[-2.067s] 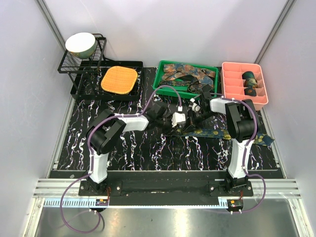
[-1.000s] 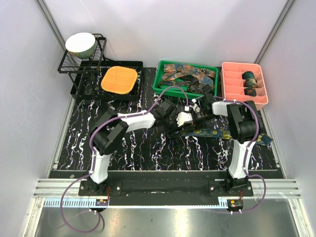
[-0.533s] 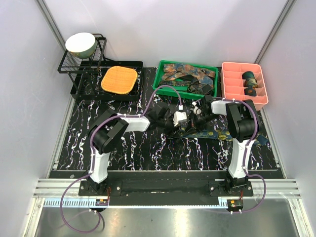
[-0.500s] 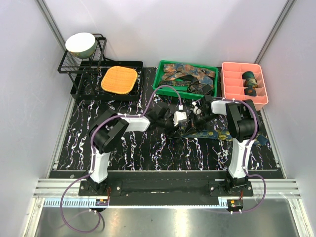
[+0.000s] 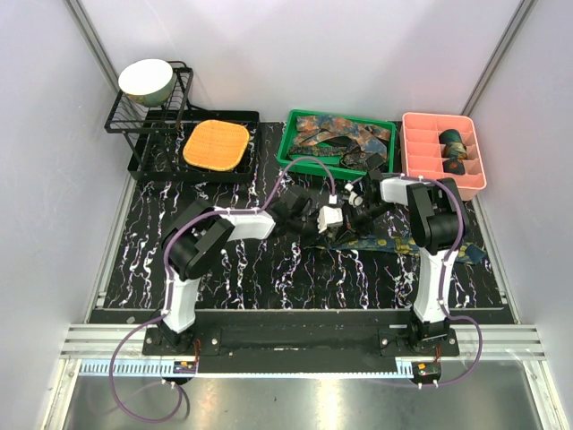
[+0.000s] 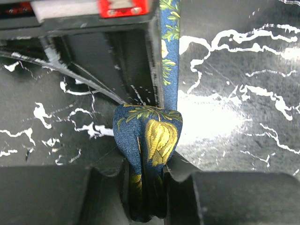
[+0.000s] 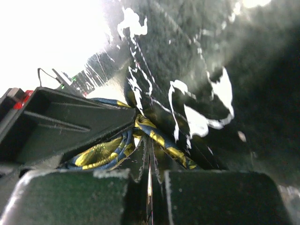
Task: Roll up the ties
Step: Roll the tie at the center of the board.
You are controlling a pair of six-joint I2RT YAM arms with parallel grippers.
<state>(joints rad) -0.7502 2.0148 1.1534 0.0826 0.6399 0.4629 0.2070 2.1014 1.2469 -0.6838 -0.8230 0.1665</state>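
Navy fabric necktie with gold paisley (image 6: 150,136): stretched on black white-veined tabletop (image 5: 251,269), from centre toward right edge.
Left gripper (image 6: 147,180): clamped on necktie's bunched fold.
Right gripper (image 7: 149,173): closed, necktie fabric at its tips; grip unclear.

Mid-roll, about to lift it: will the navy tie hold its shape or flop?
Likely floppy: the tie bunches into soft folds in the left gripper. Probably light; its loose length would trail over the table.
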